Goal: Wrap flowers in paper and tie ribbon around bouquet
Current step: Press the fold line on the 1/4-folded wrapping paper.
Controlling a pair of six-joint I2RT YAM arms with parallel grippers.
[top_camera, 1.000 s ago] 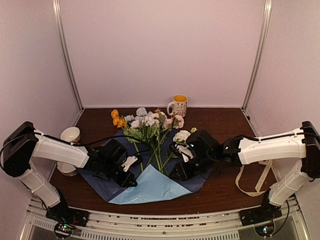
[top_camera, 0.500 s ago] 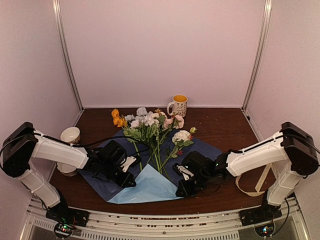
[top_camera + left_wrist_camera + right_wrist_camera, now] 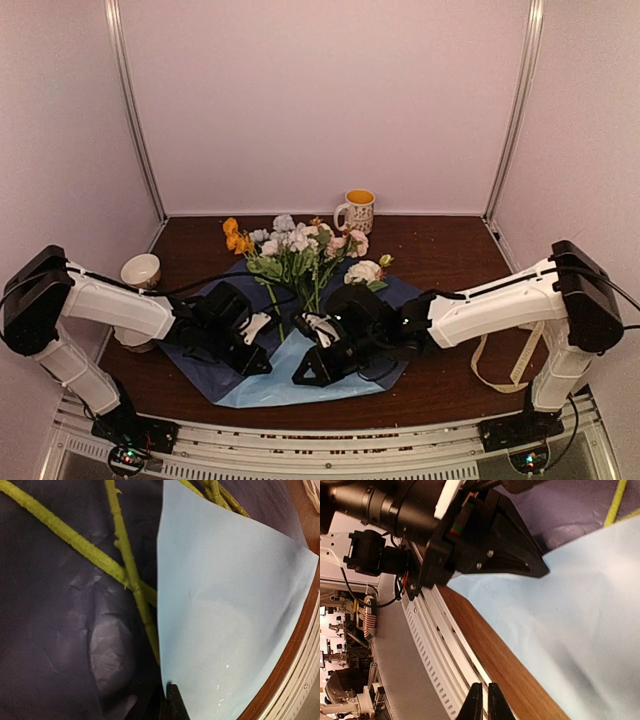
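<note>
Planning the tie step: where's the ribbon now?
Top view, right side: the ribbon lies looped on the table near the base of the right arm, apart from the blue paper.

Paper (image 3: 215, 372) lies on desk (image 3: 450, 250), lower centre of frame. Flowers (image 3: 300, 245) on it, heads toward top, stem ends under the paper's folded flap. Mug (image 3: 357, 211) behind the flowers. Bowl (image 3: 140, 268) left of paper. Ribbon (image 3: 500, 365) far right, well apart. Left pincer (image 3: 262, 366) on paper, left of flap; right pincer (image 3: 304, 378) over flap.
</note>
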